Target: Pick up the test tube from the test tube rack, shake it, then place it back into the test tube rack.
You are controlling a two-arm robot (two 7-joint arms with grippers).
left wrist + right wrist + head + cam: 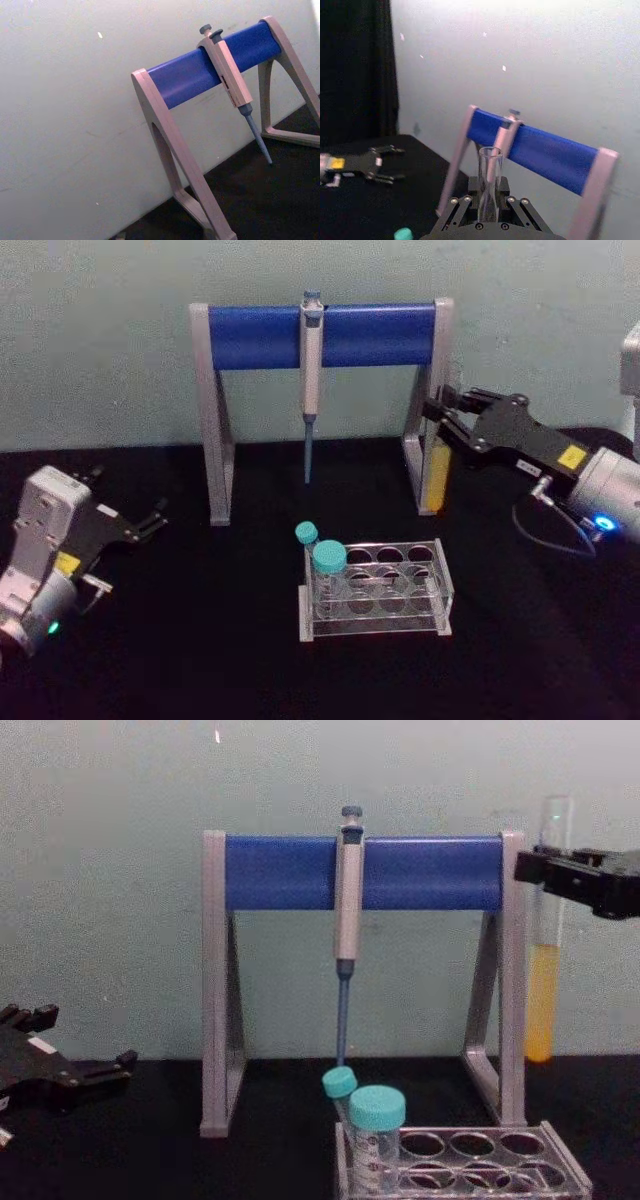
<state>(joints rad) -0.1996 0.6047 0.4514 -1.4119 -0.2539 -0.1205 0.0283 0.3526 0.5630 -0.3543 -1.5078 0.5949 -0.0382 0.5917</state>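
Head view, asks the desk editor: who has the test tube (436, 478)?

Stringer: The robot's right pincer (440, 420) has it, clenched on the upper part of the glass. It holds the tube upright in the air, well above the table (200, 640) and just beside the right leg of the pipette stand (325, 335). The test tube rack (445, 590) sits lower and nearer the middle, with two teal-capped tubes (329, 558) at its left end and the other holes free.

Editor: And the step?

Stringer: The tube is out of the rack and not yet back, so most likely the shake. It has no cap (yellow liquid fills only its lower part), so short, gentle wrist swings with the mouth kept up should do. Anything wider risks a spill or a knock against the stand's leg, and it would pay to draw clear of that leg beforehand. For the return, line up over a free hole and lower straight down.

Editor: The arms?

Stringer: The right arm reaches in from the right side, its pincer pointing leftward at the stand. The left pincer (152, 519) idles low at the left of the table, fingers apart, grasping nothing.
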